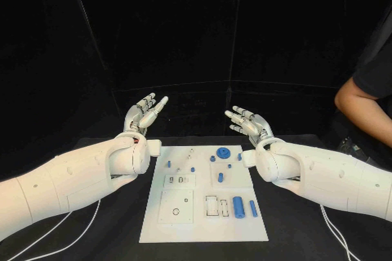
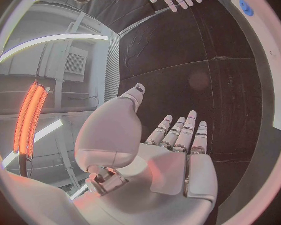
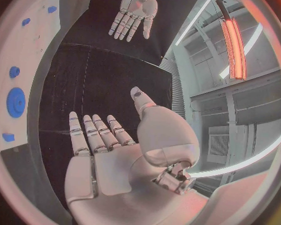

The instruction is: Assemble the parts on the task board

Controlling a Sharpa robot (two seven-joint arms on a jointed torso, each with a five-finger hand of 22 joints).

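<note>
Both hands: two white many-fingered hands hang raised above the far end of the board, the left hand [image 1: 145,115] and the right hand [image 1: 249,125] each with fingers spread and nothing in them, palms turned up and inward.
Board: the flat white rectangular task board [image 1: 159,230] lies on the black worktop [image 1: 98,232] between the two white arms, its long side running away from the robot.
Key relation: every part lies below and nearer the robot than the fingers [image 1: 160,104], so either hand would likely have to turn palm-down and descend before any grasp.
Nearest candidate: the large blue cylinder [image 1: 238,206] lies flat in the board's near right part, long axis along the board's length, with a slimmer blue pin [image 1: 253,208] just beside it; the right hand looks the closer.
Other parts: a round blue gear [image 1: 222,153] and small blue pegs [image 1: 169,164] sit toward the far end, close under the wrists.
Surroundings: a person's arm [image 1: 363,105] shows at the right edge, well apart from the board.
Obstructions: none seen between hands and parts.
</note>
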